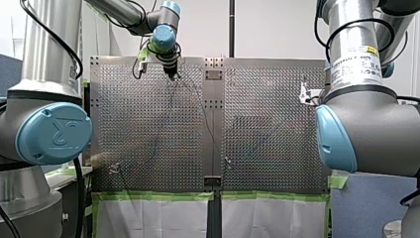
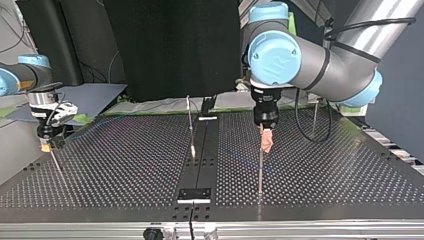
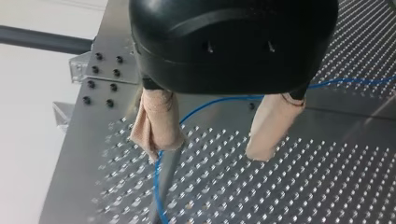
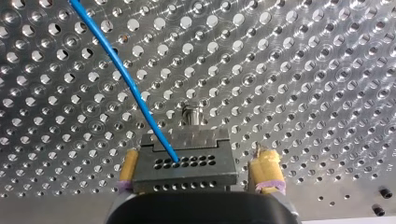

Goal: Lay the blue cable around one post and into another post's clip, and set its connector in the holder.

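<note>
Two robot arms work over a perforated metal desk (image 1: 148,124). My left gripper (image 3: 212,140), black with beige pads (image 3: 156,123), hangs with its jaws apart and nothing held between them. The blue cable (image 3: 219,100) lies on the desk beneath it, passing under the open gap. There it bends past a thin upright post (image 3: 167,179) that stands just beside one pad, then runs on under the gripper. In the top view this gripper sits at the post's upper end, right of the desk's dark centre strip (image 2: 200,155). In the front view it is at the far edge of the desk.

My right gripper (image 4: 197,151) is at the top view's left, near the desk's side edge and well apart from the left one. Its wrist view shows the cable's end running into a dark connector (image 4: 184,170), a block with rows of small holes. The connector lies between the yellow pads (image 4: 266,170). The jaws stand wider than the connector, with one pad against its side and bare desk showing in the gap at the other. Just ahead of the connector a small metal stud (image 4: 194,114) rises from the desk. From the connector the cable stretches away across the holes in a straight line.
</note>
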Controlling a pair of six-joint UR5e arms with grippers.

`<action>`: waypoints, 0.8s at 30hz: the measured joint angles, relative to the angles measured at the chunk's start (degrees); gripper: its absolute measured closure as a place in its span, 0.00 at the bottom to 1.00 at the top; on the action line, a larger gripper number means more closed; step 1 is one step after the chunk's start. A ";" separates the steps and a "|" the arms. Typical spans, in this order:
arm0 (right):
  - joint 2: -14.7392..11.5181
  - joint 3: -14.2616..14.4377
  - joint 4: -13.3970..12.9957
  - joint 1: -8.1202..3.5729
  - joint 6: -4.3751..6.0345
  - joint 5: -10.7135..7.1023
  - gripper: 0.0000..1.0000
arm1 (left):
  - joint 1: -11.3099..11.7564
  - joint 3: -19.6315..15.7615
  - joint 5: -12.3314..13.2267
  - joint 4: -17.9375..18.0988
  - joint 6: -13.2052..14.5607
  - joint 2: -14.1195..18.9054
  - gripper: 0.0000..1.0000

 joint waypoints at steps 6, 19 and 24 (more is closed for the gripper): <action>0.01 0.00 0.05 0.07 0.00 0.00 0.00 | -0.97 -2.83 2.31 2.78 -0.28 1.13 0.00; 0.02 -0.01 0.15 0.18 -0.01 0.00 0.00 | -2.29 -9.21 7.89 9.17 1.34 6.34 0.00; 0.02 -0.01 0.22 0.21 -0.02 -0.01 0.00 | -2.32 -11.74 8.22 11.68 1.44 6.98 0.00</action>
